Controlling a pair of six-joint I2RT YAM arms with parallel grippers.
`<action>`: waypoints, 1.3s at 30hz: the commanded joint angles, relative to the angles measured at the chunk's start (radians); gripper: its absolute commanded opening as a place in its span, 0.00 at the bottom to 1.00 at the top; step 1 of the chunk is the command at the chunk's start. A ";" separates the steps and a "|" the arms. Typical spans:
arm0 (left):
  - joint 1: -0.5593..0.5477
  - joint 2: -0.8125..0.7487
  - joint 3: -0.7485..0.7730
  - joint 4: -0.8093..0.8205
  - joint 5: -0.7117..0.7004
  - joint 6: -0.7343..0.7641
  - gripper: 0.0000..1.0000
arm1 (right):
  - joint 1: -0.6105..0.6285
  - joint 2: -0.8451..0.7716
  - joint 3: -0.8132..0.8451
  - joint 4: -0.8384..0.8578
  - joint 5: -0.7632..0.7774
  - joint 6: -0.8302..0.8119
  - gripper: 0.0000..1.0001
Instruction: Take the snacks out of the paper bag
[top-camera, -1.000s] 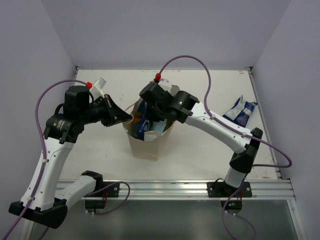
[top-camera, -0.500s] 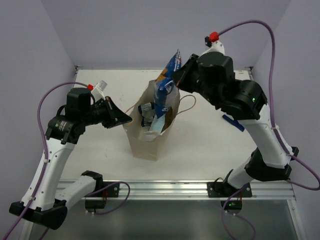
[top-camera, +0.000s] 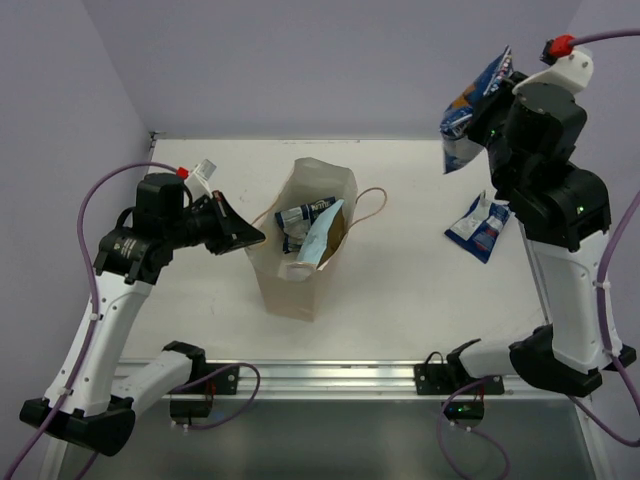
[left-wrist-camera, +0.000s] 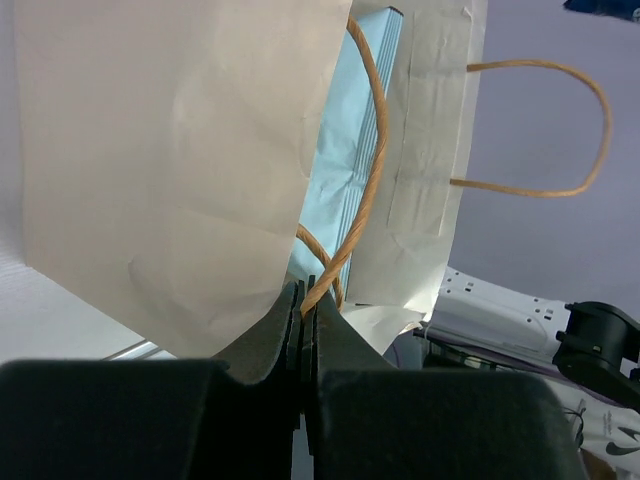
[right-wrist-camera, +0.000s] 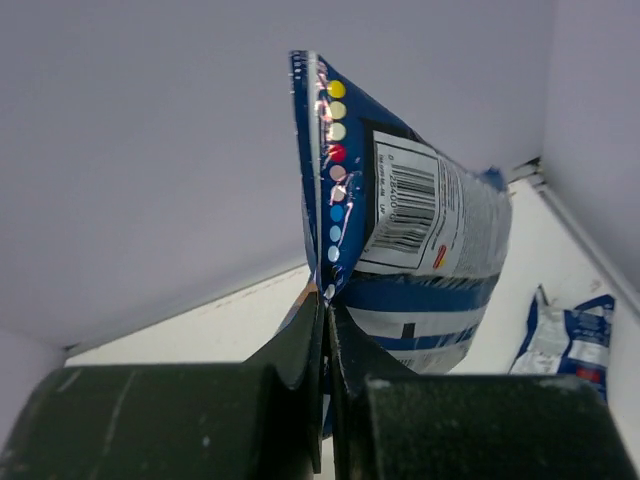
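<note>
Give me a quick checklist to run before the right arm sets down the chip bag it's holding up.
1. Right jaws shut on the chip bag edge: ok.
2. Chip bag clear of the paper bag: ok, it hangs high over the table's far right.
3. Drop spot near the packet lying at right: ok, open surface shows in front of it.
4. Left jaws pinching the cord handle, paper bag upright: ok.
5. Paper bag emptied: not ok, a dark blue packet and a light blue packet lie inside.
</note>
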 joint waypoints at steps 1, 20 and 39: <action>0.006 0.007 -0.002 0.034 -0.002 -0.001 0.00 | -0.085 -0.047 -0.021 0.119 0.039 -0.103 0.00; 0.006 0.050 0.015 0.042 0.001 0.017 0.00 | -0.317 -0.080 -0.940 0.018 0.029 0.224 0.00; 0.006 0.102 0.027 0.045 -0.010 0.028 0.00 | -0.339 0.445 -0.523 0.043 -0.160 0.061 0.01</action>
